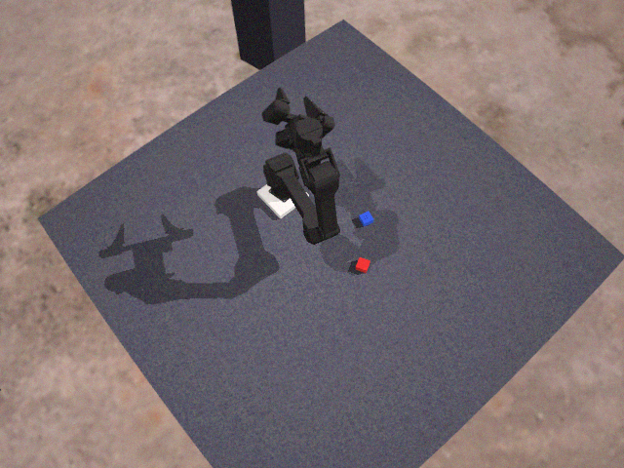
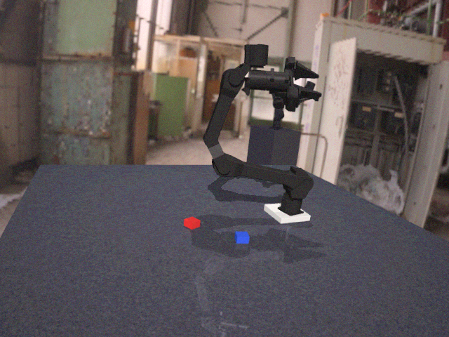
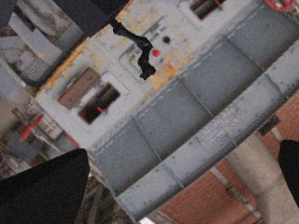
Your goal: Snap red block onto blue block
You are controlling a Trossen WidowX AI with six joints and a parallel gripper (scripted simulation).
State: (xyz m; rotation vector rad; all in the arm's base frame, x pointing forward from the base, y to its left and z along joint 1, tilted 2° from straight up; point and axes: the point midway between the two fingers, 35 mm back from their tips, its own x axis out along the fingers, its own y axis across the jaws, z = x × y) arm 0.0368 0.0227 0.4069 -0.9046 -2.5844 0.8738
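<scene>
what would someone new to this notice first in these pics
Probably the black arm, rising from its white base plate on the dark table, its open gripper raised well above the surface. Next, the two small bright blocks standing apart on that table: the red block and the blue block, the blue one nearer the base plate in the top view.
</scene>
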